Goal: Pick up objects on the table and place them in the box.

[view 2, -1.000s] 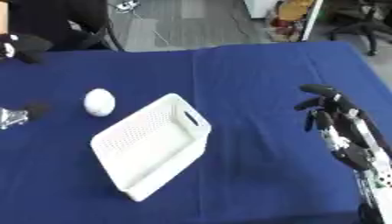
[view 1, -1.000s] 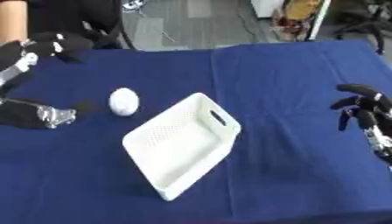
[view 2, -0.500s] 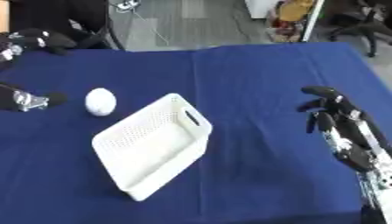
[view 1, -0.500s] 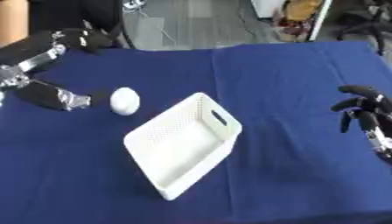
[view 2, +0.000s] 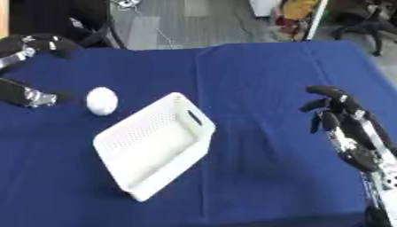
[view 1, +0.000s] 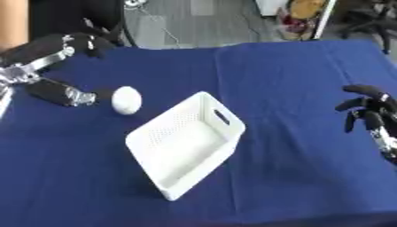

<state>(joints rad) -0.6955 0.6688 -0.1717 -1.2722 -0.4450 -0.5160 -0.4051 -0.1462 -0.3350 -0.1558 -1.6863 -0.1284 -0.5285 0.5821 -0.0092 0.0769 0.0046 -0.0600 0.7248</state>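
Note:
A white round ball [view 1: 126,99] lies on the blue table left of the white perforated box [view 1: 186,142], which sits askew in the middle with a handle slot on its far wall. My left hand [view 1: 43,55] hovers at the upper left, open wide. Its black fingers [view 1: 81,42] arch above and behind the ball. Its thumb [view 1: 62,94] points at the ball from the left and stops just short of it. My right hand [view 2: 341,117] hangs at the right edge, fingers relaxed and drooping, holding nothing. The box is empty.
The blue cloth [view 1: 287,80] covers the whole table. Beyond its far edge are a grey floor, chair legs and clutter [view 1: 302,13]. A person's arm [view 1: 12,22] shows at the top left corner, away from the objects.
My left hand has swung in from the far left toward the ball, its thumb now close beside it. The ball, box and right hand have stayed put.

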